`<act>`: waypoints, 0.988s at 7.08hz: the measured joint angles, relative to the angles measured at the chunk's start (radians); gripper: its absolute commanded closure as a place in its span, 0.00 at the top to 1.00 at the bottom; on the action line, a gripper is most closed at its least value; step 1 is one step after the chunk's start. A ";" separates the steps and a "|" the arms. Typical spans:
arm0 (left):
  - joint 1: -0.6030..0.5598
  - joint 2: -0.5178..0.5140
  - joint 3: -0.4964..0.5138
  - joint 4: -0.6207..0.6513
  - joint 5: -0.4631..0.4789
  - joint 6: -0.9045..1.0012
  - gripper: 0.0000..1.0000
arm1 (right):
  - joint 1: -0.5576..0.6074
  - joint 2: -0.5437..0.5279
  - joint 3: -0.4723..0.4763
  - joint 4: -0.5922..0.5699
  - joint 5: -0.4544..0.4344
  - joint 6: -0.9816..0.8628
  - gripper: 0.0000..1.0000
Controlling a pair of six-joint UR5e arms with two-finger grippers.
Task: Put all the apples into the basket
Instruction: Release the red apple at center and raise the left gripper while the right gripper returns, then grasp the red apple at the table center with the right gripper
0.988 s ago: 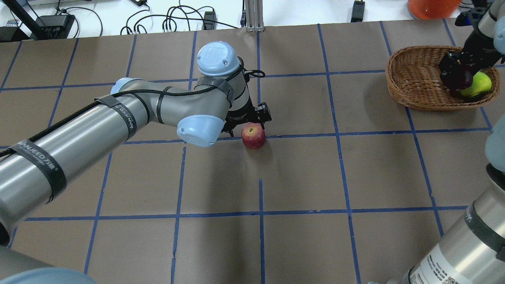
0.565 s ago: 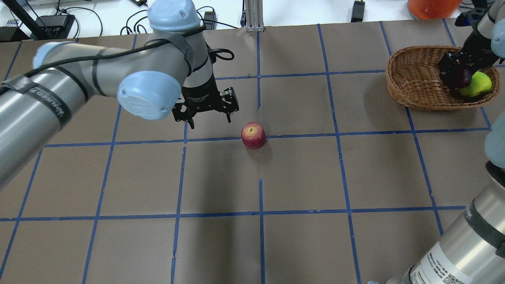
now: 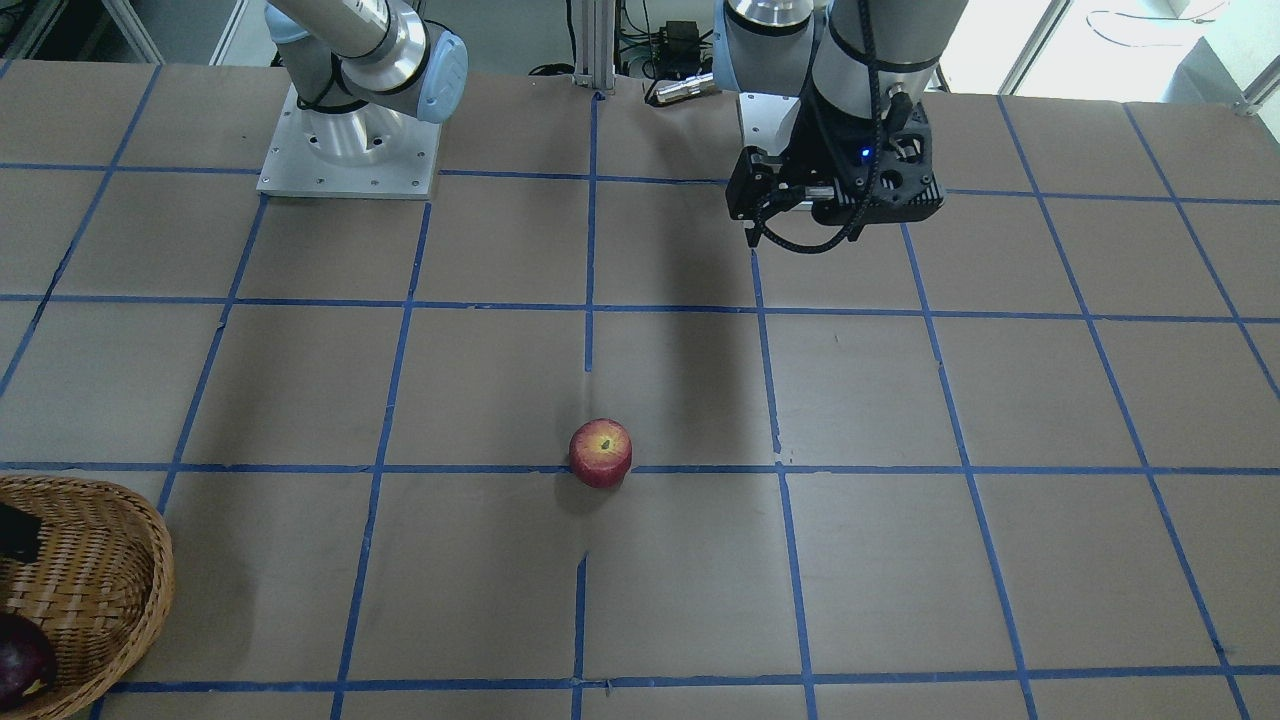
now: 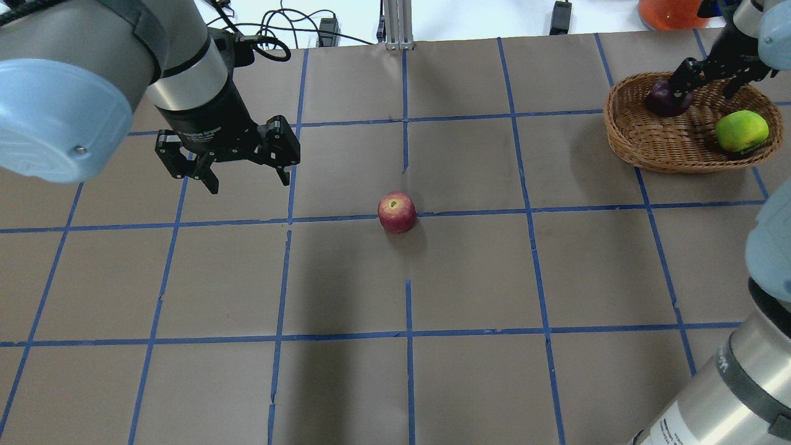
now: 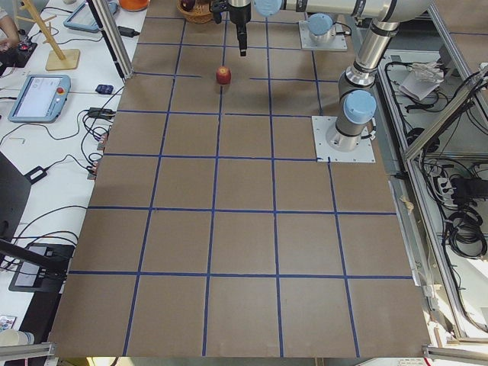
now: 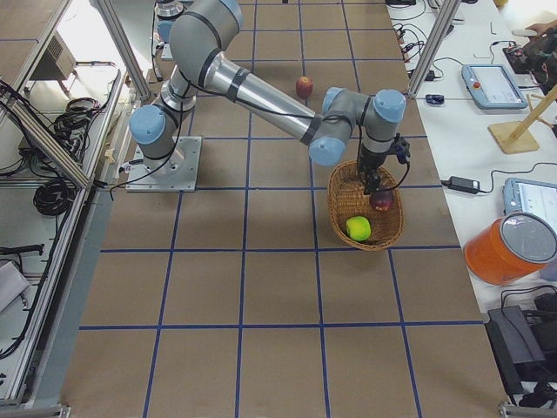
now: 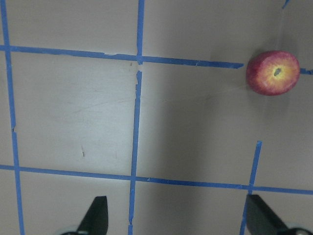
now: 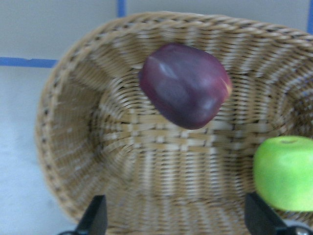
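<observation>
**A:** Where are the apples?

**B:** Two are in the basket point(image 4: 642, 151), which sits far out on the robot's right. The green apple point(image 4: 741, 130) lies toward the basket's right end. The dark purplish apple point(image 8: 185, 85) is at the far wall, apart from the green one. The lighter red apple point(image 4: 397, 212) stands alone near the middle of the table point(image 4: 469, 278), touching a blue tape line point(image 4: 469, 213), yellowish stem patch up.

**A:** And the left gripper?

**B:** The left gripper point(image 4: 249, 182) hangs above the table, well to the left of the lighter red apple, fingers pointing down. Its jaws are spread wide and hold nothing (its wrist camera shows only bare paper and tape between the two tips, with the apple off at the upper right).

**A:** The right one?

**B:** The right gripper point(image 4: 706, 86) hovers over the basket's far side, jaws wide apart and empty. The dark purplish apple is below it, and neither finger touches it. The wrist view is blurred there, but I can tell that that apple rests on the wicker.
</observation>
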 measured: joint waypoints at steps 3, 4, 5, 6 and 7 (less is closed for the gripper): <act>0.034 0.052 -0.018 0.012 0.004 0.155 1.00 | 0.351 -0.067 0.010 0.139 0.004 0.442 1.00; 0.051 0.056 -0.019 0.030 0.004 0.167 1.00 | 0.438 -0.057 0.012 0.143 0.024 0.550 1.00; 0.067 0.057 -0.020 0.050 0.003 0.170 1.00 | 0.494 -0.037 0.012 0.142 0.082 0.618 1.00; 0.075 0.060 -0.021 0.057 0.005 0.170 1.00 | 0.531 -0.011 0.012 0.138 0.142 0.680 1.00; 0.078 0.062 -0.021 0.057 0.006 0.169 1.00 | 0.565 0.017 0.012 0.134 0.173 0.734 1.00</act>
